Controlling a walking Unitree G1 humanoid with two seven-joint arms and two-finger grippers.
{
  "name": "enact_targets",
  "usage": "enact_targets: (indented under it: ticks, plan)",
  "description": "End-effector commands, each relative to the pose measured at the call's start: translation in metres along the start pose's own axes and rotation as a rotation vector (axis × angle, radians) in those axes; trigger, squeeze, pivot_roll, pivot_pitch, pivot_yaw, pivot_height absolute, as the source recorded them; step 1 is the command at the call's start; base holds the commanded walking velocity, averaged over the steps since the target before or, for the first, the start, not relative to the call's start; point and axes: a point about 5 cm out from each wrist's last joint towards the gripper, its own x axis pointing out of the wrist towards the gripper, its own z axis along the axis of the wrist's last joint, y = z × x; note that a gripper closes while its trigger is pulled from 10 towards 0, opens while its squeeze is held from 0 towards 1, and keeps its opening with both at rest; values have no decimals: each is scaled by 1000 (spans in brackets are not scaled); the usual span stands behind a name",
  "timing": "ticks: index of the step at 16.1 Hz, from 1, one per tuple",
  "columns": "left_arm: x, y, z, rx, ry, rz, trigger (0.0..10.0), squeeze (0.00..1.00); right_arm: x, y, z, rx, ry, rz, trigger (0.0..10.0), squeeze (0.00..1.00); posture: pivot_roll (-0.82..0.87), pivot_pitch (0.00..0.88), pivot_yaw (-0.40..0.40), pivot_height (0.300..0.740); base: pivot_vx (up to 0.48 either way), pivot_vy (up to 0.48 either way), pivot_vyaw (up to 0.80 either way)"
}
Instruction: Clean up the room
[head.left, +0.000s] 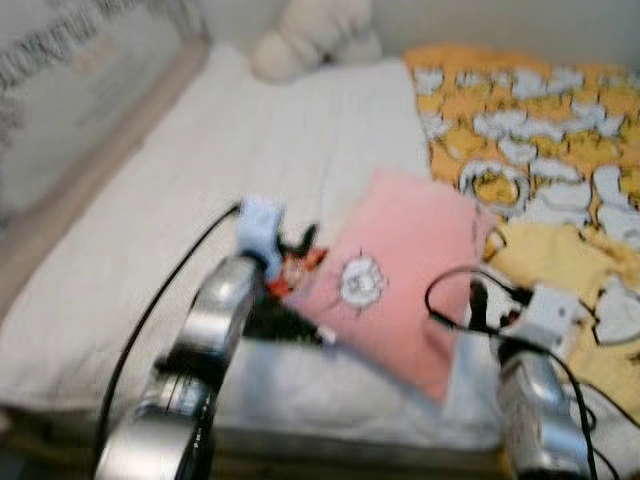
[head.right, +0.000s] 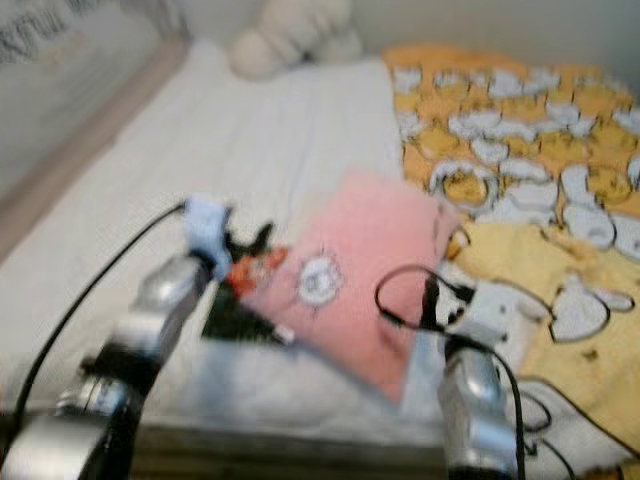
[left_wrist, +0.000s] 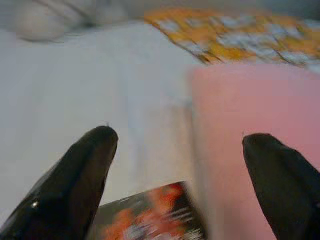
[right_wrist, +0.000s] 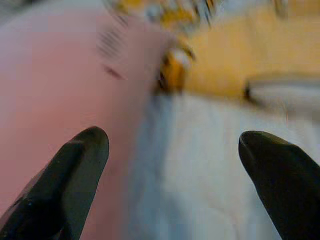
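Left wrist view shows the left tool (left_wrist: 175, 165) wide open, empty, reaching for the pink pillow (head.left: 400, 275) on the bed (head.left: 150, 250); right tool (right_wrist: 175, 165) open too; next, close on it.

The white quilted mattress (head.left: 250, 150) lies bare across its far left. A flat pink pillow (head.left: 400, 275) occupies the near centre. An orange-and-white patterned blanket (head.left: 530, 120) blocks the right, and a cream plush toy (head.left: 300, 35) the far edge.

A bedroom in a home: a bed (head.left: 230, 150) with a white quilted cover carries a pink pillow (head.left: 400, 270), an orange cartoon-print blanket (head.left: 530, 110) and a cream plush toy (head.left: 310, 35) by the wall.
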Motion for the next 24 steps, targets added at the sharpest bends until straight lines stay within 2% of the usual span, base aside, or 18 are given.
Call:
enact_targets:
  ticks: [1,5,10,12,15,17,18,19,21,24]
  plan:
    - [6,-7,-5,-17,65,-58,10000,0,3,-9,-8,65,60,-21,10000,0,28,0,22,740,0,0,0]
    - [15,-1,2,-42,117,-61,10000,0,14,0,-4,136,62,-4,10000,0,11,0,38,740,0,0,0]
    - [25,-13,9,-67,137,-109,10000,0,10,4,-2,81,32,54,10000,0,-28,0,61,740,0,0,0]
    - [25,-17,6,-73,154,-117,10000,0,6,12,-8,74,50,110,10000,0,-40,0,59,740,0,0,0]
    - [21,-10,-7,-16,218,-28,10000,0,11,28,-12,37,83,198,10000,0,-60,62,56,740,0,0,0]
    - [18,-1,-10,-65,220,23,10000,0,15,45,-12,25,89,276,10000,0,-70,91,52,740,0,0,0]
    - [19,-7,-11,-76,227,-10,10000,0,18,58,-14,25,111,307,10000,0,-70,101,53,740,0,0,0]
    - [19,-10,-12,-85,231,-27,10000,0,20,63,-15,25,119,319,10000,0,-70,101,53,740,0,0,0]
    - [22,-28,-18,-194,253,-114,10000,0,22,80,-28,35,195,347,10000,0,-60,98,51,740,0,0,0]
    - [17,-59,-39,-250,365,-291,10000,0,19,84,-45,46,282,345,10000,0,-60,101,49,740,0,0,0]
